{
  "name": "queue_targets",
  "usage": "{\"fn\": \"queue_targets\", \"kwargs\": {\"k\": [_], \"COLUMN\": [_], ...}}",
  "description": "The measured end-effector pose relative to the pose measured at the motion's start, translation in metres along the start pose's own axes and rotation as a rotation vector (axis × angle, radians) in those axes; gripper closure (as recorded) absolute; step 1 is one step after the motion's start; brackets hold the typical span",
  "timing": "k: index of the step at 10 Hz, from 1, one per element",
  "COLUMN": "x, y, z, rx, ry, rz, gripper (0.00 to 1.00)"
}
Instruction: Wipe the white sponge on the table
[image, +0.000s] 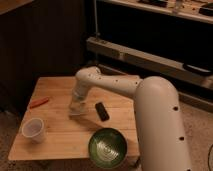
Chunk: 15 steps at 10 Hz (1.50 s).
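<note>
Jaws unreadable at that moment: you couldn't tell whether they were apart or clamped. Your gripper (77, 106) was a little above the table (55, 85), near its middle, just beside the black bar (102, 111). You had the white cup (34, 130) near the front-left corner, the green bowl (107, 146) at the front edge and an orange-red tool (39, 103) by the left edge, all apart from your gripper.
</note>
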Motion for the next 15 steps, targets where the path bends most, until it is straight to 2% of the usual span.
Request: {"fn": "queue_targets", "kwargs": {"k": [3,5,9,13,15], "x": [0.001,0.019,0.03,0.026,0.017], "y": [-0.003,-0.009,0.0,0.016,0.034], "z": [-0.005,-0.018,-0.021,-0.015,-0.013], "rx": [0.012,0.022,0.004,-0.029,-0.053], "ry": [0.014,0.017,-0.015,-0.03,-0.028], "rz": [0.02,0.066,0.119,0.114,0.092], "gripper": [1.0,1.0,1.0,1.0,1.0]}}
